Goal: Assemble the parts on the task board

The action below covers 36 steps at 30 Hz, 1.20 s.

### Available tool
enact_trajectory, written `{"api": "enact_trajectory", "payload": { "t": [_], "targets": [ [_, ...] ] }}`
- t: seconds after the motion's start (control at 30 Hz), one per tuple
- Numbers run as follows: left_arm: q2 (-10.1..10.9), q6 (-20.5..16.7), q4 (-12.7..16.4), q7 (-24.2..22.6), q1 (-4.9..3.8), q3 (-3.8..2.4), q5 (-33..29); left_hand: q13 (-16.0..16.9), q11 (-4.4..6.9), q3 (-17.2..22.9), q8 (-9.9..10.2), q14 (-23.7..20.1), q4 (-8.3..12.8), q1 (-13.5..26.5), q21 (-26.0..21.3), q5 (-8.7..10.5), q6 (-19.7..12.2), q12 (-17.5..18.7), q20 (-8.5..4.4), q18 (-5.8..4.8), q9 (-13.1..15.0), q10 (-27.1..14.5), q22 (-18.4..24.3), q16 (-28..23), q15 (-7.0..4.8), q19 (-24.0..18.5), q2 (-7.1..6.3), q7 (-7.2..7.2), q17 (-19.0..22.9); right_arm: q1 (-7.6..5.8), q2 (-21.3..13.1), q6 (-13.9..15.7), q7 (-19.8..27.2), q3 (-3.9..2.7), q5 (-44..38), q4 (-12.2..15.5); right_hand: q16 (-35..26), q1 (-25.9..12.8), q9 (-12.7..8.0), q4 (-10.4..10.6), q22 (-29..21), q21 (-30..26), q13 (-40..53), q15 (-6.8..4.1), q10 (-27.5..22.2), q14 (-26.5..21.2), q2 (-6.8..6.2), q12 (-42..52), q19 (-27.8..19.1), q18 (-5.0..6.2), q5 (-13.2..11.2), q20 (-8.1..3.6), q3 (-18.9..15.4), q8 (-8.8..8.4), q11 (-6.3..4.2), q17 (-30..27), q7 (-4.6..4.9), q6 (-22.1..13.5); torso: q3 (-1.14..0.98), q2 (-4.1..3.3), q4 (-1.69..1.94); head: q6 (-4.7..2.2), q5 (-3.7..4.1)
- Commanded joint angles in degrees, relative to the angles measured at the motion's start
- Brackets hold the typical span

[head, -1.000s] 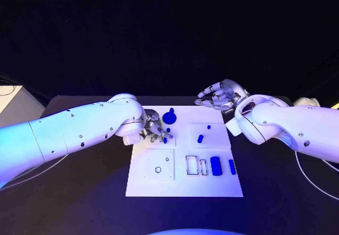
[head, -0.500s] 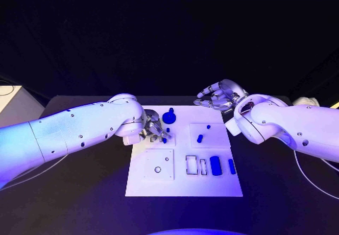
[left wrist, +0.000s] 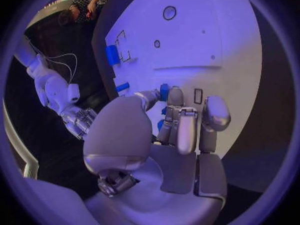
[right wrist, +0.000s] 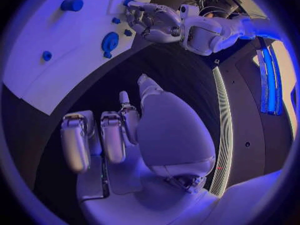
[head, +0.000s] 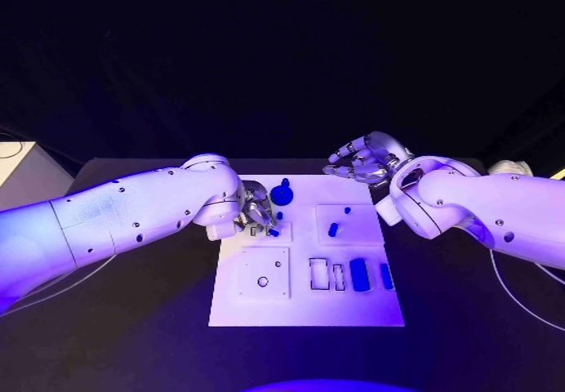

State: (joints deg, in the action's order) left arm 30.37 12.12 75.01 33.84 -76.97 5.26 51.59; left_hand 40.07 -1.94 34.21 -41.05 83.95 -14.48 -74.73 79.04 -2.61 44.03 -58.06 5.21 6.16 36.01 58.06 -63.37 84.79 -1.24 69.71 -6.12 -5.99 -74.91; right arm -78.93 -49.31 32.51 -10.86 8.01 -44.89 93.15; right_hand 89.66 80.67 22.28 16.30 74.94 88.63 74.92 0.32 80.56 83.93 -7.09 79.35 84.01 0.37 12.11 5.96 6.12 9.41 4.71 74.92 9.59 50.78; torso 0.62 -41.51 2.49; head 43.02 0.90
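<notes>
The white task board (head: 309, 306) lies mid-table. My left hand (head: 257, 216) hovers low over its far left corner, thumb and a finger pinching a small blue part (left wrist: 164, 91) close to the board; two more small blue pieces (head: 273, 232) lie under the fingers. A round blue part (head: 282, 194) stands just beyond that hand. Two small blue pegs (head: 333, 230) sit on the square plate to the right. Two blue blocks (head: 359, 274) lie by the rectangular slots (head: 319, 274). My right hand (head: 365, 162) hangs beyond the board's far right corner, fingers curled, holding nothing.
A square plate with a round hole (head: 263, 282) occupies the board's near left. A white box (head: 18, 171) stands at the table's far left. The right wrist view shows the board (right wrist: 37, 70), the round blue part (right wrist: 110, 41) and my left hand (right wrist: 153, 22).
My left hand has edged a little toward the board's middle, its fingers settling over the small blue pieces. The right hand has stayed in place.
</notes>
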Motion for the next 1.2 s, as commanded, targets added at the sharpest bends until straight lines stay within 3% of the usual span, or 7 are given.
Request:
{"api": "enact_trajectory", "payload": {
  "t": [0.03,0.33,0.5,0.53,0.6,0.9,1.2],
  "targets": [
    [0.02,-0.03,0.01,-0.93,0.03,0.05,-1.4,-0.1,0.54,9.23,-2.28,1.03,5.32,0.17,0.47,-0.48,-0.44,0.14,-0.4,-0.43,4.54,0.42,-0.29,-0.19,-0.36,0.13,-1.43,0.18,-5.01,0.0,0.02,-1.0,-0.08,-0.02,-0.79,-0.02,0.28,-0.51,-0.02,0.2,13.93,-0.34,5.54,0.22,-0.24,6.03,-0.11,-0.18,5.13,0.08,0.46,0.49,0.08,0.28,0.06,14.96,-0.04,-0.03,-0.04,0.04,0.05,0.08,0.06],
    [1.01,-3.17,0.9,-1.7,0.04,0.03,-3.48,2.64,0.59,17.53,-4.14,2.14,10.41,5.28,1.57,-0.82,-0.16,-2.43,-0.54,-0.78,7.7,3.52,-2.22,0.78,-0.61,1.48,-3.52,0.5,-6.92,0.01,0.0,-1.01,-0.12,-0.02,-0.81,-0.1,0.24,-0.53,-0.02,0.19,13.93,-0.34,5.54,0.21,-0.24,6.01,-0.09,-0.18,5.13,0.08,0.58,0.48,0.1,0.3,0.05,14.88,-0.04,-0.02,-0.03,0.05,0.06,0.05,-0.09],
    [1.95,-5.64,1.98,-2.16,0.05,0.0,-3.79,6.11,1.32,20.4,-5.53,3.5,12.56,9.53,3.12,-9.2,1.33,-5.48,-1.09,-1.38,9.5,7.14,-5.28,2.12,-1.27,3.94,-5.51,1.17,-9.3,0.01,-0.12,-1.02,-0.16,-0.01,-0.81,-0.1,0.24,-0.53,-0.02,0.19,13.93,-0.34,5.54,0.21,-0.24,6.01,-0.09,-0.18,5.13,0.08,0.58,0.48,0.1,0.3,0.05,14.88,-0.04,-0.02,-0.04,0.02,0.2,0.2,-0.06],
    [2.12,-5.93,2.17,-2.22,0.05,-0.01,-3.81,6.11,1.32,20.4,-5.53,3.5,12.56,9.53,3.12,-9.2,1.33,-5.48,-1.09,-1.38,9.5,7.14,-5.28,2.12,-1.27,3.94,-5.51,1.17,-9.3,0.01,-0.13,-1.03,-0.16,-0.01,-0.81,-0.11,0.24,-0.53,-0.02,0.19,13.93,-0.34,5.54,0.21,-0.24,6.01,-0.09,-0.18,5.13,0.08,0.58,0.48,0.1,0.3,0.05,14.88,-0.04,-0.02,-0.03,0.03,0.21,0.23,-0.06],
    [2.45,-6.42,2.52,-2.27,0.04,-0.05,-3.84,7.63,1.82,21.19,-5.95,4.17,13.54,11.19,3.99,-12.63,2.19,-6.68,-1.53,-1.78,10.12,8.85,-7.19,2.8,-1.75,5.55,-6.27,1.66,-10.56,0.01,-0.16,-1.06,-0.17,-0.01,-0.81,-0.13,0.24,-0.53,-0.02,0.19,13.93,-0.34,5.54,0.21,-0.24,6.01,-0.09,-0.18,5.13,0.08,0.58,0.48,0.1,0.3,0.05,14.88,-0.04,-0.02,-0.04,0.04,0.2,0.32,-0.15],
    [3.08,-7.5,3.04,-2.13,0.05,-0.04,-0.75,10.85,3.04,22.11,-6.48,5.45,15.08,14.48,5.36,-17.36,4.44,-9.06,-2.54,-2.49,11.33,12.81,-10.5,4.3,-2.9,8.33,-7.07,2.97,-13.39,0.04,-0.2,-1.24,-0.2,0.0,-0.81,-0.26,0.23,-0.58,-0.02,0.2,13.87,-0.43,5.51,0.21,-0.28,6.01,-0.09,-0.21,5.09,0.11,0.66,0.48,0.11,0.31,0.05,14.86,-0.04,-0.02,-0.03,0.01,0.08,0.61,-0.5],
    [2.99,-8.12,3.2,-1.79,0.12,0.25,3.34,12.3,3.54,22.19,-6.76,5.55,15.25,15.36,5.85,-18.32,5.53,-10.08,-2.94,-2.79,11.77,14.45,-11.83,4.42,-3.34,9.44,-7.04,3.52,-13.63,0.05,-0.33,-1.33,-0.17,0.0,-0.81,-0.24,0.23,-0.58,-0.02,0.2,13.87,-0.43,5.51,0.21,-0.28,6.01,-0.09,-0.21,5.09,0.11,0.66,0.48,0.11,0.31,0.05,14.86,-0.04,-0.02,-0.01,0.0,0.14,0.89,-0.68]
  ]
}}
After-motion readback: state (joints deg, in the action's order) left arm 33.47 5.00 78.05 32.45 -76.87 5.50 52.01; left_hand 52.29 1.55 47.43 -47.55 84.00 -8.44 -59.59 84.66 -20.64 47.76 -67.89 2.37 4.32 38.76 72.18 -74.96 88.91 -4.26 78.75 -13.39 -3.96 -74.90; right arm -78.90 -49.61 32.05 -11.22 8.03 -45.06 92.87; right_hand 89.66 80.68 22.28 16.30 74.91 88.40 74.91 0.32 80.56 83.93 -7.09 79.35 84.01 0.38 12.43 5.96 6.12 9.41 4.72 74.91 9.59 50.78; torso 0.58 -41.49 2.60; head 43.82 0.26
